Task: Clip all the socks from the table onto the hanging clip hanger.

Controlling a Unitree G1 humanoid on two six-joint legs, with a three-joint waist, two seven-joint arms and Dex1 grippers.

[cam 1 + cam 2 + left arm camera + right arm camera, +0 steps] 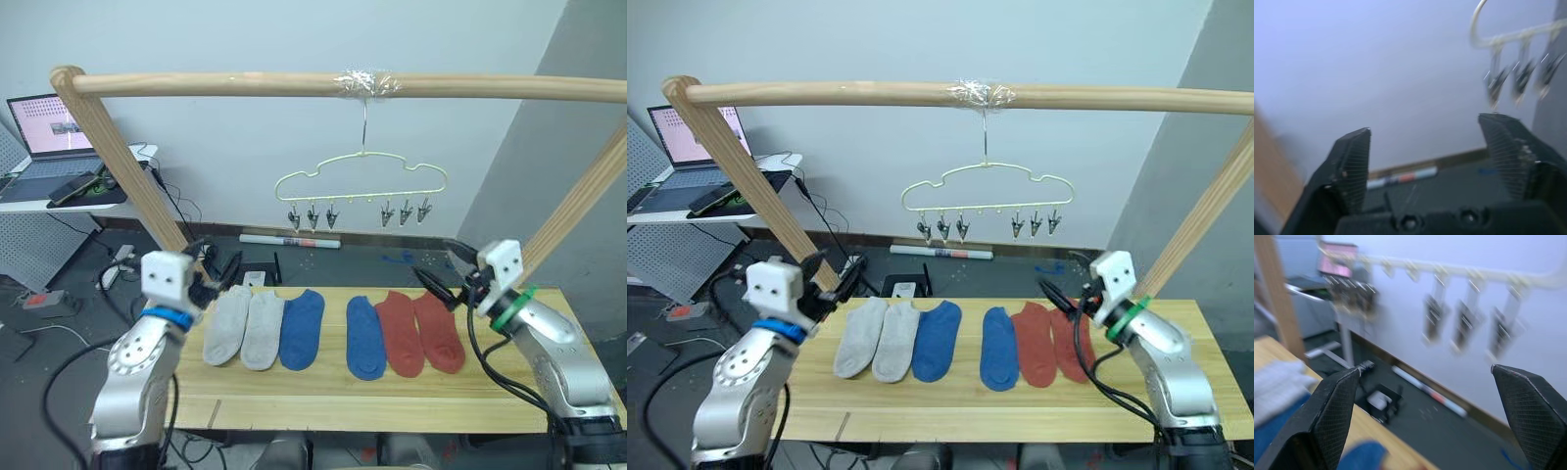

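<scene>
On the table (pixel 490 392) — six socks (pixel 333 333), both hands spread.

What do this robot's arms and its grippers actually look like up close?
Both arms are rounded silver-grey metal shells with black cables running alongside. Each wrist carries a small white box. The left arm has a blue band at the wrist, the right a green one. The left gripper and right gripper each have two black wedge-shaped fingers with finely ridged inner faces.

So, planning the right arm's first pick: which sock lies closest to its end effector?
The outer rust red sock, last in the row, beside the right end effector.
</scene>
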